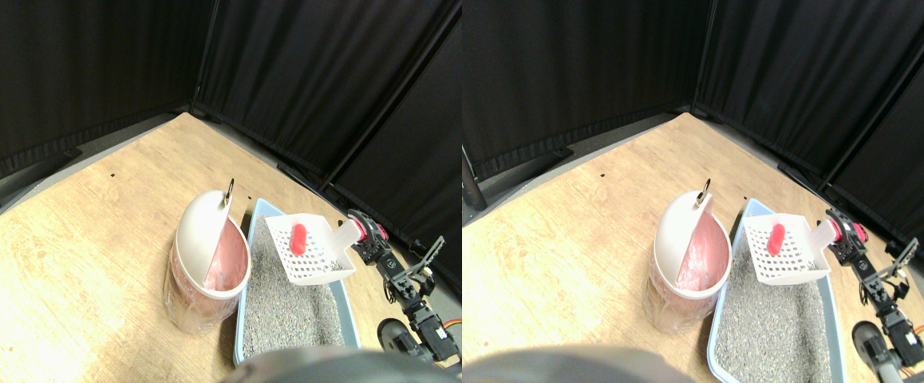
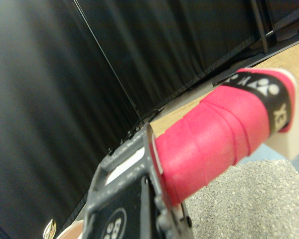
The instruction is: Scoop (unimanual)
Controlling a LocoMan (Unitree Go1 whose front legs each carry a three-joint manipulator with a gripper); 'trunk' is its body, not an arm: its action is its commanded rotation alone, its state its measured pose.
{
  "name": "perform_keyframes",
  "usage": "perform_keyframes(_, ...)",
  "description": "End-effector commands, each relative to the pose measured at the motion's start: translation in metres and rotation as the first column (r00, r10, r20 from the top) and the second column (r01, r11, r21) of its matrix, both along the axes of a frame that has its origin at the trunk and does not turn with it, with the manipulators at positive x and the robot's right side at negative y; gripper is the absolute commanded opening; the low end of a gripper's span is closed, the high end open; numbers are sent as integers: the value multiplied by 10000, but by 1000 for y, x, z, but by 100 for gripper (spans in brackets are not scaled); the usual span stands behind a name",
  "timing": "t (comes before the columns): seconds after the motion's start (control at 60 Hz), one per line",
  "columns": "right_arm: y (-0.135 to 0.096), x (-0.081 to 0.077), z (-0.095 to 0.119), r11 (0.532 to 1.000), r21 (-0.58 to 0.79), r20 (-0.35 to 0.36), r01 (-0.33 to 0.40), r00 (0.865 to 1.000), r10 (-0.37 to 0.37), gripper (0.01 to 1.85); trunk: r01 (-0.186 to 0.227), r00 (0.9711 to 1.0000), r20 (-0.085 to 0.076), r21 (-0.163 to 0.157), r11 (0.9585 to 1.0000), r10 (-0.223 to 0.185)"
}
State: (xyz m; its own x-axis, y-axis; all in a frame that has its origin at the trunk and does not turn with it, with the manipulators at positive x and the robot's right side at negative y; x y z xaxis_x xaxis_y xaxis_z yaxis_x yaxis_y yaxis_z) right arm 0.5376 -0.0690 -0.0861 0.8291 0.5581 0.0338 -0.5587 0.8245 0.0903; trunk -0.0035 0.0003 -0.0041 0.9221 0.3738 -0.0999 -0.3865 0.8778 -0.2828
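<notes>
The right gripper [image 1: 364,231] reaches in from the lower right and is clamped on the pink-wrapped handle [image 1: 361,229] of a white slotted scoop [image 1: 308,251]. The wrist view confirms the grip: the pink wrap [image 2: 214,137] runs straight out from the dark jaw frame [image 2: 124,199], with a black band and the white end of the handle beyond it. The scoop is raised clear of the grey litter [image 1: 294,303] and hangs over the far half of the pale blue litter tray [image 1: 258,211]. Its basket is tilted, with the open side facing up and toward the camera. A small red oblong object [image 1: 299,238] lies inside the basket, near its upper wall. To the left of the tray, just beside its long edge, stands a white bin [image 1: 205,263] with a pink liner [image 1: 227,255]. Its domed lid [image 1: 200,227] is swung up, leaving the mouth open toward the tray, and a metal ring [image 1: 230,191] projects at the top of the lid. Tray and bin both rest on a light wooden table [image 1: 71,263], which is enclosed at the back and right by black curtains [image 1: 310,72].
</notes>
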Motion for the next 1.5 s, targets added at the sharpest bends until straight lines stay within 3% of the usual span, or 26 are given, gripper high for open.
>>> perform_keyframes(0.017,9,-1,7,9996,-169,396,-205,9990,211,5,-296,9994,-152,-49,9996,295)
perform_keyframes(0.183,17,-3,7,9952,-914,398,-359,9984,397,5,-327,9994,-148,-92,9994,326)
perform_keyframes(0.683,33,-4,10,9876,-1495,156,-489,9985,518,5,-416,9990,-169,-127,9991,414)
perform_keyframes(0.85,39,-3,10,9632,-2608,337,-653,9965,767,5,-432,9989,-176,-135,9990,429)
perform_keyframes(1.033,43,-3,11,9521,-3012,-140,-529,9986,511,5,-435,9989,-161,-124,9990,433)
perform_keyframes(1.35,49,-3,13,9451,-3237,3,-453,9988,480,5,-444,9989,-122,-178,9989,442)
perform_keyframes(1.5,53,-3,14,9273,-3724,409,-364,9976,556,5,-484,9987,-141,-224,9986,481)
